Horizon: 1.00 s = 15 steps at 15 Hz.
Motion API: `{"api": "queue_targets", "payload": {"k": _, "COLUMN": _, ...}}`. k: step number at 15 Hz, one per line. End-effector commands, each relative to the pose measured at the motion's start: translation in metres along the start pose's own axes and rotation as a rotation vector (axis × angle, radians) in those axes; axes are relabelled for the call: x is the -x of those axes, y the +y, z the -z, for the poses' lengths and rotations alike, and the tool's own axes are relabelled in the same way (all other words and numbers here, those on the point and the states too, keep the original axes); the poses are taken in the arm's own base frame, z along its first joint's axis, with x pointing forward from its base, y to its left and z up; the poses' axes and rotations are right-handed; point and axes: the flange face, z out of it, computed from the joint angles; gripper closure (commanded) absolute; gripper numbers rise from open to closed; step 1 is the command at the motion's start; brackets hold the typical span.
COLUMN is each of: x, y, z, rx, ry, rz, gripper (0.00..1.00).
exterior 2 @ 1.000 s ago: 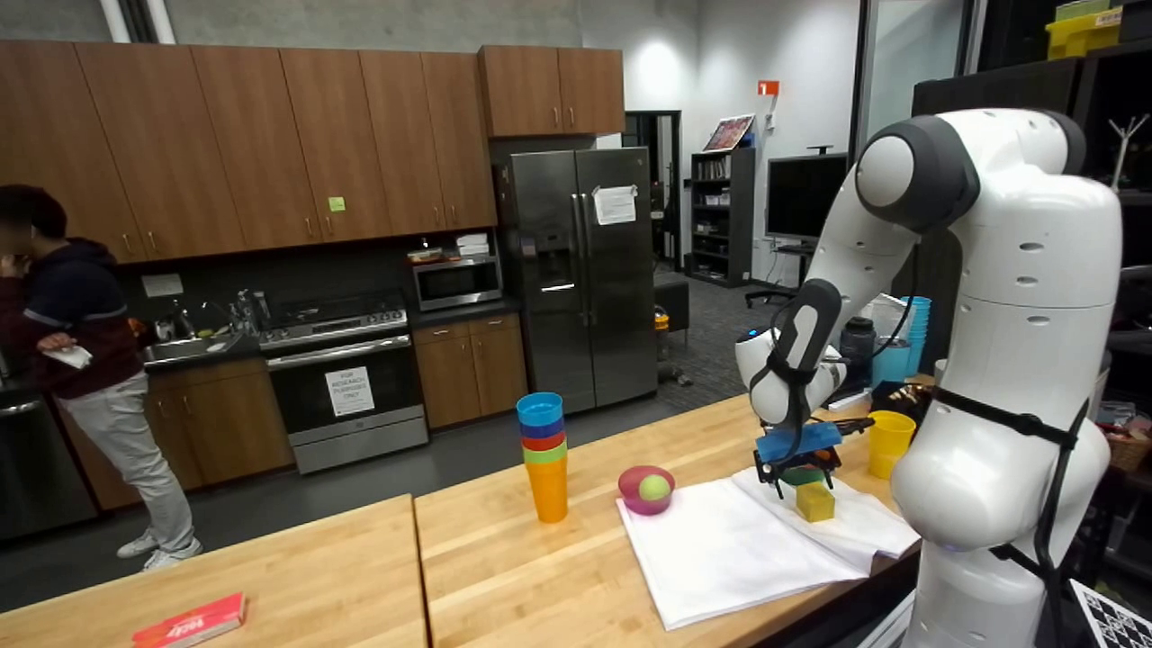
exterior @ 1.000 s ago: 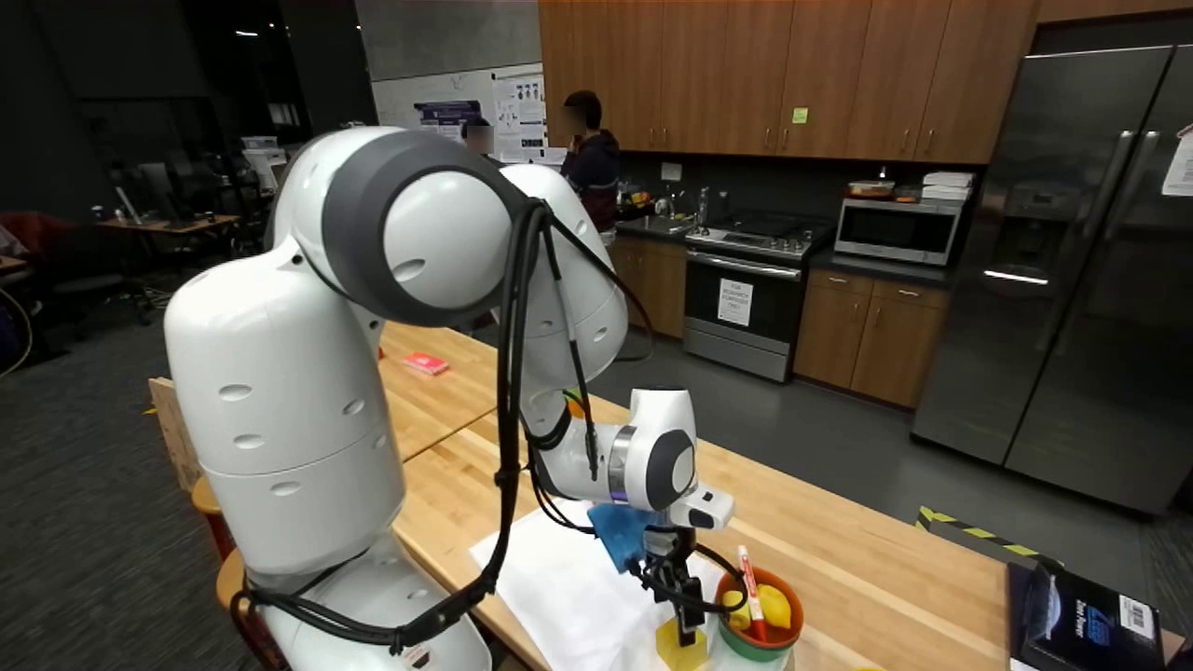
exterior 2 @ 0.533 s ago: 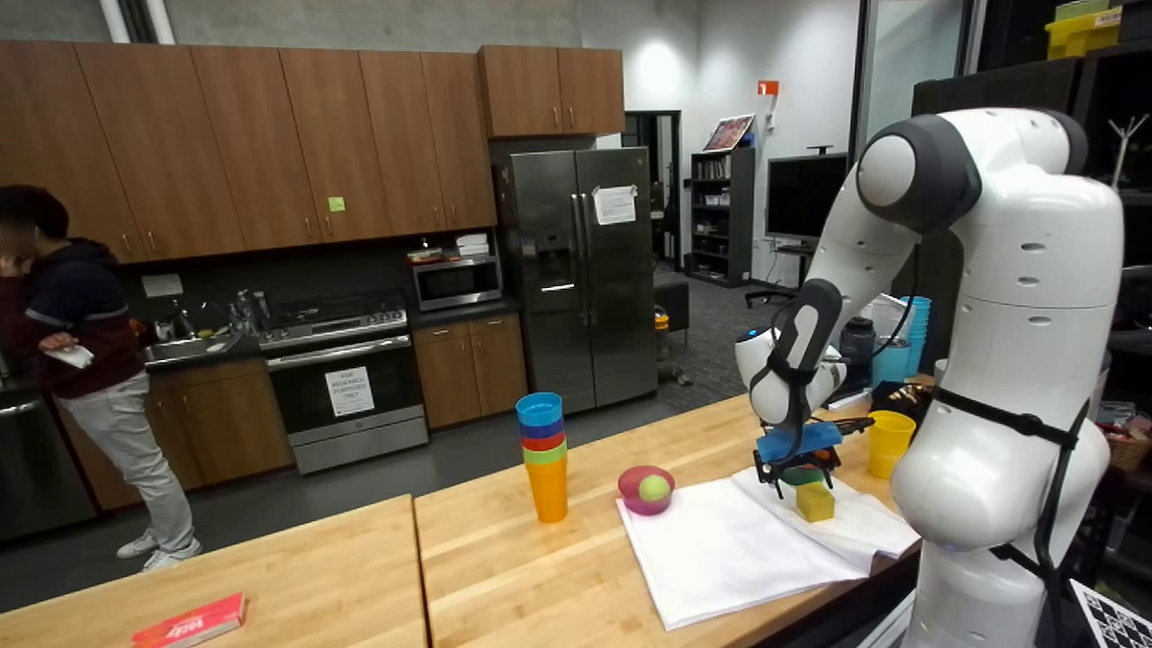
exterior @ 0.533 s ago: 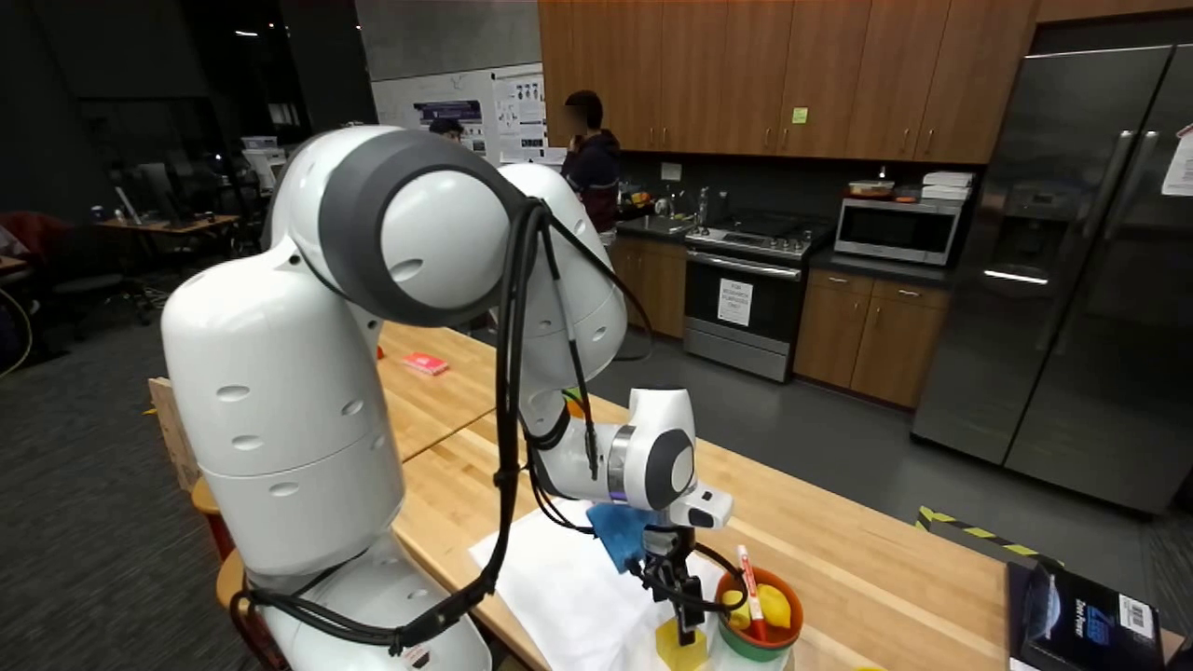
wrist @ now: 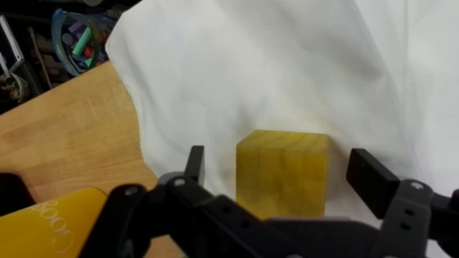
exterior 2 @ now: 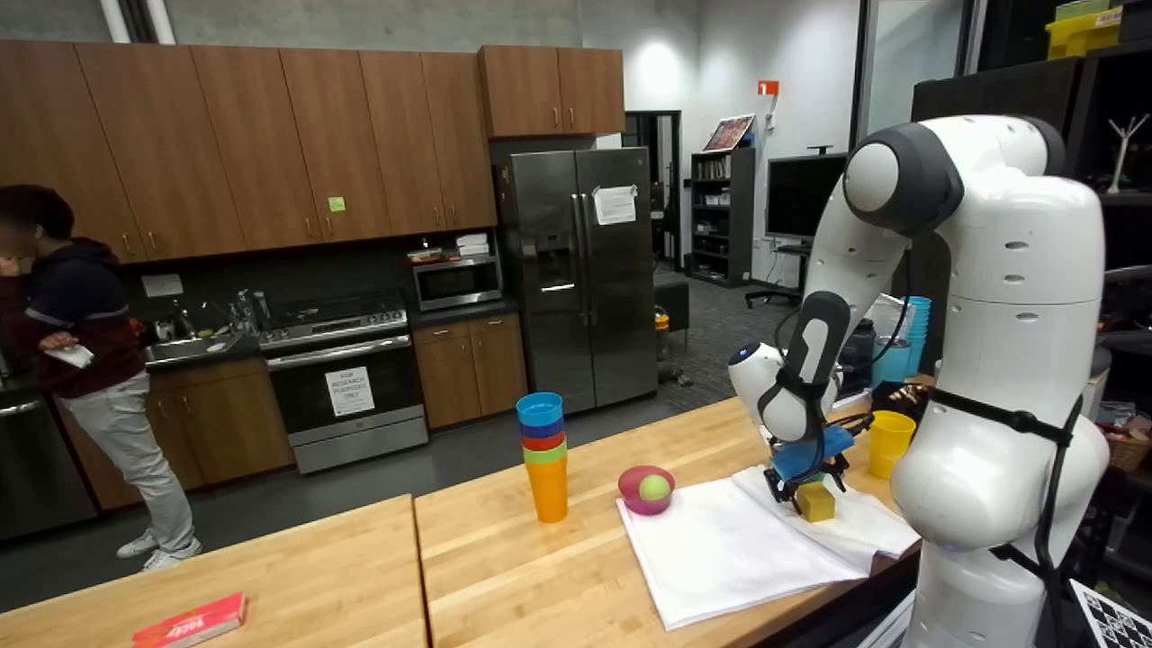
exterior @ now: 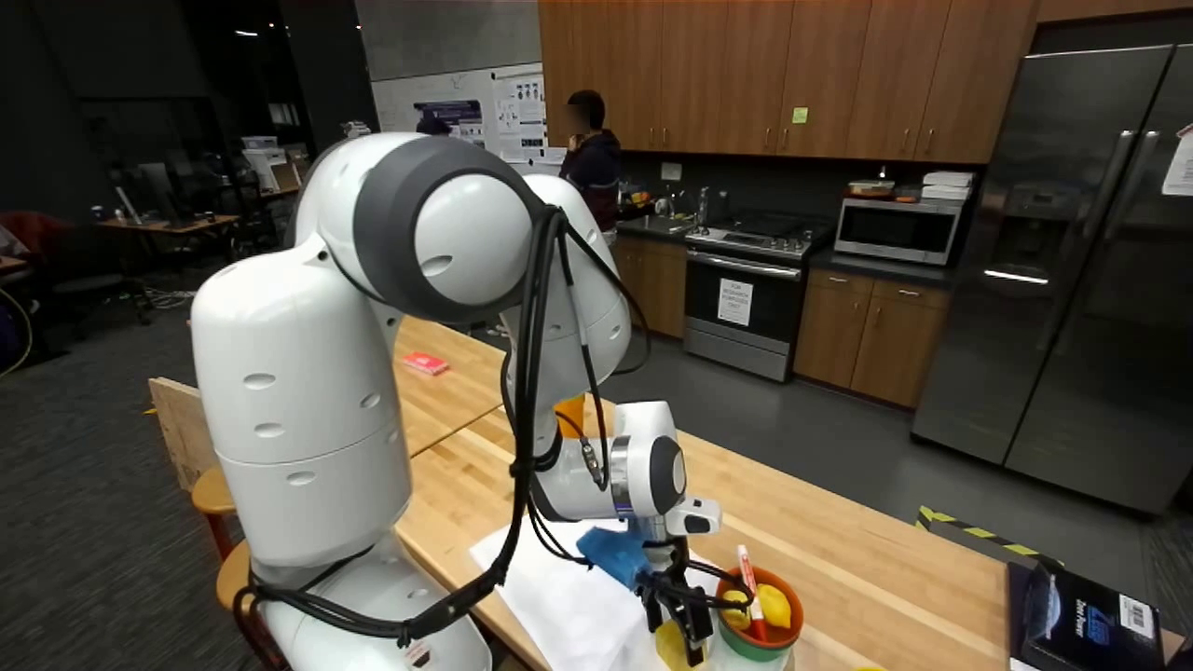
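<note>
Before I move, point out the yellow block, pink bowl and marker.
Yellow block (wrist: 282,176), wrist view: its larger visible face.
Pink bowl (exterior 2: 643,508), in an exterior view: lower outer wall.
Marker (exterior: 753,607), in an exterior view: its white barrel.

Arm (exterior: 312,391): yours is glossy white, rounded, dotted with oval recesses (exterior: 259,381)
Joint bands (exterior: 387,224): dark grey, ringing your round white caps (exterior: 473,239)
Cables (exterior: 531,354): your thick black bundle, held by black straps (exterior 2: 999,416)
Wrist (exterior: 578,485): white, with a silver collar (exterior: 622,466)
Blue piece (exterior: 615,556): by your gripper (wrist: 281,170), material unclear
Fingers (wrist: 408,215): your black links, pale screw heads (wrist: 417,185), blocky pads (wrist: 371,179)
</note>
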Motion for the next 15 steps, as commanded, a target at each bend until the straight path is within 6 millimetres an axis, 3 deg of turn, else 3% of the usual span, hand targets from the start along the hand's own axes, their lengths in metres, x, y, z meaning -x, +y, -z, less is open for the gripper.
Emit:
{"api": "queue_targets", "payload": {"k": 1, "x": 0.006, "y": 0.005, "z": -0.007, "rx": 0.038, "ry": 0.020, "rz": 0.030, "gripper": 0.00}}
{"api": "queue_targets", "payload": {"k": 3, "x": 0.007, "y": 0.009, "z": -0.011, "rx": 0.051, "ry": 0.031, "rz": 0.036, "gripper": 0.04}}
{"api": "queue_targets", "payload": {"k": 4, "x": 0.009, "y": 0.008, "z": -0.012, "rx": 0.064, "ry": 0.036, "rz": 0.037, "gripper": 0.27}}
{"api": "queue_targets", "payload": {"k": 7, "x": 0.011, "y": 0.006, "z": -0.013, "rx": 0.083, "ry": 0.058, "rz": 0.055, "gripper": 0.36}}
{"api": "queue_targets", "payload": {"k": 10, "x": 0.015, "y": 0.005, "z": -0.015, "rx": 0.096, "ry": 0.070, "rz": 0.071, "gripper": 0.60}}
{"api": "queue_targets", "payload": {"k": 15, "x": 0.019, "y": 0.002, "z": -0.016, "rx": 0.108, "ry": 0.083, "rz": 0.082, "gripper": 0.61}}
